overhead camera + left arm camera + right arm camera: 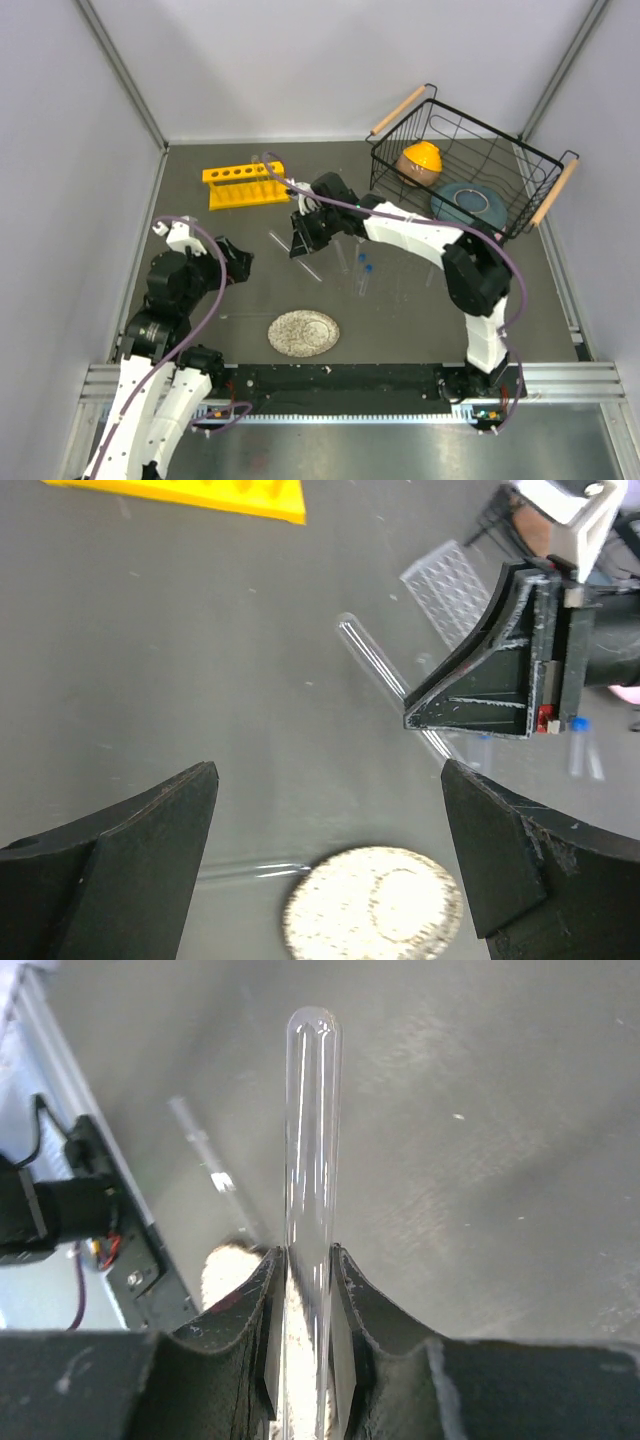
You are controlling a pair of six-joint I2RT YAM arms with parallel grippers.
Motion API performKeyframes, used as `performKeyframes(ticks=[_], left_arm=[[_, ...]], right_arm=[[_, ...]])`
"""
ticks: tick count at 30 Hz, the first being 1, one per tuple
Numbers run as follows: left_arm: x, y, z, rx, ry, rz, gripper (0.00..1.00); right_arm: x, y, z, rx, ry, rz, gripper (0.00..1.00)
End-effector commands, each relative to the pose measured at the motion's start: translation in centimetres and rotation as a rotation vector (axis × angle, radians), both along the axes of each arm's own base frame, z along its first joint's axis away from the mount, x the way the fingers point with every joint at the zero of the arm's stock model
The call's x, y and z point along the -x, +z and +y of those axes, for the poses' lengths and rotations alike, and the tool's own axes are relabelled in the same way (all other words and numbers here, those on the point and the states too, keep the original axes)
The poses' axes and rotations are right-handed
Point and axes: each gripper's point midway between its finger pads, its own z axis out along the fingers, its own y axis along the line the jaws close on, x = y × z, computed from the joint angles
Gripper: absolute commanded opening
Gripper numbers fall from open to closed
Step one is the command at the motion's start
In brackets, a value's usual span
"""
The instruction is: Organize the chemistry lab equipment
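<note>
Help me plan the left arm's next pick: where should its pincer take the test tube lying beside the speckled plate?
Probably mid-length, from straight above, left pincer closing across its long axis. The test tube lies flat on the table, thin and round, one end by the speckled plate.

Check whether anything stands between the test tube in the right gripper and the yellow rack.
Nothing visible does. The right gripper is shut on the test tube, and in the top view only bare table lies between it and the yellow rack.
</note>
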Motion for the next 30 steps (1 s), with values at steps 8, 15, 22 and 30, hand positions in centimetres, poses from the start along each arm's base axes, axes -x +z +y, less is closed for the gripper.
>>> performKeyframes(ticks=[8,15,22,30], left_arm=[[-0.2,5.1,-8.8,0.584,-0.298,0.08,0.99],[-0.5,3.9,-9.5,0.722,-0.307,0.116,0.99],[-0.8,2.8,-9.5,0.744,-0.287,0.168,0.95],[-0.9,2.1,-9.1,0.709,-0.285,0.183,0.76]], right_arm=[[4.7,8.9,-1.0,-0.273,0.177,-0.189,0.13],[6.6,11.1,-1.2,-0.335,0.224,-0.228,0.14],[9.2,11.7,-1.1,-0.366,0.308,-0.254,0.14],[10.2,11.6,-1.0,-0.371,0.361,-0.276,0.15]])
